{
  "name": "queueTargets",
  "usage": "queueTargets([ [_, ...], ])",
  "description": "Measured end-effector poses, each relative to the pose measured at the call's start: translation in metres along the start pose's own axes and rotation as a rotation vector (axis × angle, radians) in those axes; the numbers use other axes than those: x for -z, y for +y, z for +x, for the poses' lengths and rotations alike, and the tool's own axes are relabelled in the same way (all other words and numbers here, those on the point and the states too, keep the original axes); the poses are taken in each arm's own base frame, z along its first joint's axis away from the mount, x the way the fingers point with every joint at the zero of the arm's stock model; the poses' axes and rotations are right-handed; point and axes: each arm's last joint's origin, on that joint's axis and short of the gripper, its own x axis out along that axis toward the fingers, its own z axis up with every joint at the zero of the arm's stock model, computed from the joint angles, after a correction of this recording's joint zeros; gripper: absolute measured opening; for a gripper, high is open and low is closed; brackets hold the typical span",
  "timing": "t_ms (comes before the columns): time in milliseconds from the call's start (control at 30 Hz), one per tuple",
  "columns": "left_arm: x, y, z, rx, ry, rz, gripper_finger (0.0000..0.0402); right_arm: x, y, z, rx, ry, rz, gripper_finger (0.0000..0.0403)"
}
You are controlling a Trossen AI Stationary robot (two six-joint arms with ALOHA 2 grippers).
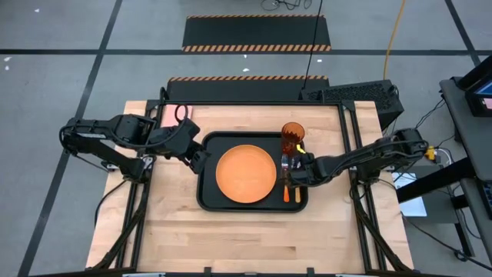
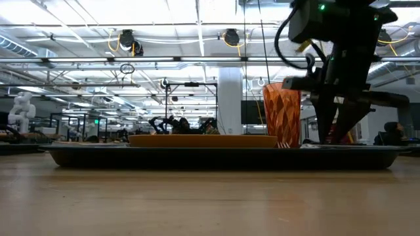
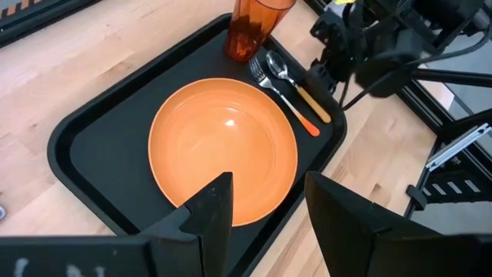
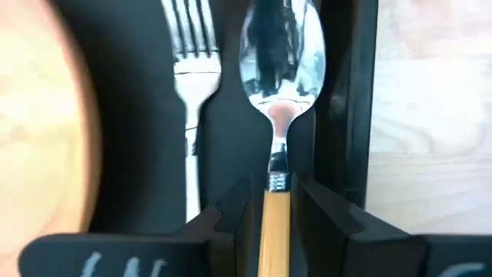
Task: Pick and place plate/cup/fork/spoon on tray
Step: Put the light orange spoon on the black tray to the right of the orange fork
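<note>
The black tray (image 1: pixel 207 173) lay at the middle of the wooden table (image 1: pixel 246 238), and every position here is given relative to it. The orange plate (image 1: pixel 246 173) rested flat inside the tray, near its centre. The translucent orange cup (image 1: pixel 293 137) stood upright in the tray's far right corner, just beyond the cutlery. The fork (image 4: pixel 190 69) and the spoon (image 4: pixel 281 54) lay side by side along the tray's right side, between the plate and the right rim, the fork nearer the plate and the spoon nearer the rim, tines and bowl pointing toward the cup. The right gripper (image 4: pixel 270 201) was low over the tray's right side, its fingers (image 4: pixel 231 211) standing to either side of the spoon's orange-yellow handle with a narrow gap visible on each side, so slightly spread rather than clamped. The left gripper (image 3: pixel 265 204) hovered above the tray's left edge, its two fingers spread apart and holding nothing, facing the plate.
</note>
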Motion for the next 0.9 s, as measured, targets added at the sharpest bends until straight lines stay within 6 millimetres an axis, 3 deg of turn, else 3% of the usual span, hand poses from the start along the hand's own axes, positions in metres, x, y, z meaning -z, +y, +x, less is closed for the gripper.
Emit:
queueTargets([
  [400, 0.007, -0.006, -0.003, 0.025, 0.015, 0.059, 0.0166, -0.001, -0.013, -0.054, -0.239, 0.049, -0.176, 0.0084],
  [633, 0.007, -0.006, -0.003, 0.026, 0.015, 0.083, 0.0166, 0.018, -0.016, -0.062, -0.274, 0.166, -0.096, 0.0084],
  [900, 0.007, -0.006, -0.003, 0.025, 0.015, 0.085, 0.0166, 0.026, -0.036, -0.062, -0.116, 0.139, -0.111, 0.0084],
])
